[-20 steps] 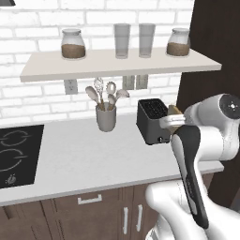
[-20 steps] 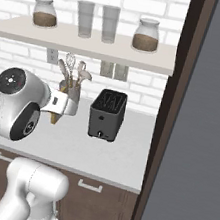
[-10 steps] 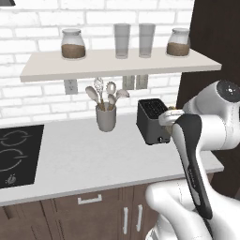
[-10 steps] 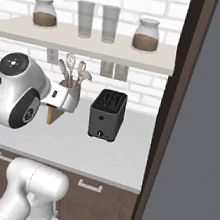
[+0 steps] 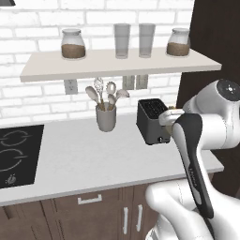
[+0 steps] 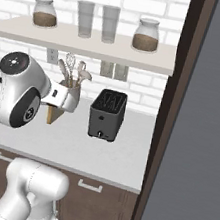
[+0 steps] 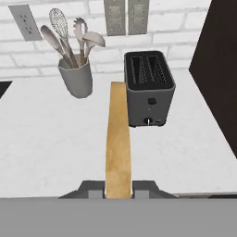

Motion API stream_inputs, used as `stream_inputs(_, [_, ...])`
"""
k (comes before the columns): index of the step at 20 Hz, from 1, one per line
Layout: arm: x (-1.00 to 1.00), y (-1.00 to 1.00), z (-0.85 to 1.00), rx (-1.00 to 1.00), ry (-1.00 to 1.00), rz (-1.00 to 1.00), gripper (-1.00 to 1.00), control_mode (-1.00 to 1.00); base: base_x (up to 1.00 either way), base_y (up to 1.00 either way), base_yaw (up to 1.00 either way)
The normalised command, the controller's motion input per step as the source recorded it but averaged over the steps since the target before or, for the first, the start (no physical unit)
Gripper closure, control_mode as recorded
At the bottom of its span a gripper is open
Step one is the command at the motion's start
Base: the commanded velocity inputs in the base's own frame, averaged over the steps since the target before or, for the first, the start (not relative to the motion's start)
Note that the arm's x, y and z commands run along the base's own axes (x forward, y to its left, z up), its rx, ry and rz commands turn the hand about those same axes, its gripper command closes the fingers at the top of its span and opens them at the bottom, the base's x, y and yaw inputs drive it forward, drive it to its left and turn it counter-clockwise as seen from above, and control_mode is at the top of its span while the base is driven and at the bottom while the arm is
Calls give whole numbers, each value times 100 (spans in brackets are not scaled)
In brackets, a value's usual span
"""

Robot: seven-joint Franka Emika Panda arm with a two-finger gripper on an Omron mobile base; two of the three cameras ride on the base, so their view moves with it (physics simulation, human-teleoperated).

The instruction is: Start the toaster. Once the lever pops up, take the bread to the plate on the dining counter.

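Note:
My gripper [image 7: 118, 187] is shut on the bread [image 7: 117, 139], a pale tan slice seen edge-on that sticks forward from between the fingers. The bread hangs above the white worktop, just short of the black toaster [image 7: 149, 88] and slightly left of it. Both slots in the toaster's top are empty. In the right base view the bread [image 6: 54, 114] pokes out under the hand, left of the toaster [image 6: 106, 114]. In the left base view the hand sits at the right side of the toaster [image 5: 152, 121]. The plate and the dining counter are out of view.
A grey utensil cup [image 7: 76, 76] with spoons and a whisk stands left of the toaster by the brick wall. A dark tall cabinet [image 7: 217, 69] bounds the worktop on the right. A black cooktop [image 5: 16, 154] lies far left. A shelf [image 5: 117, 63] with jars and glasses hangs above.
The arm's upper joint has moved a little higher. The hand with the bread has barely shifted and stays beside the toaster.

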Motion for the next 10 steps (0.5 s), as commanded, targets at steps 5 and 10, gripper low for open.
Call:
stream_inputs(5, [0, 0, 0, 0, 0, 0, 100, -100, 0, 0, 0])
stream_inputs(10, [-4, 0, 0, 0, 0, 0, 100, 100, -32, 0, 0])
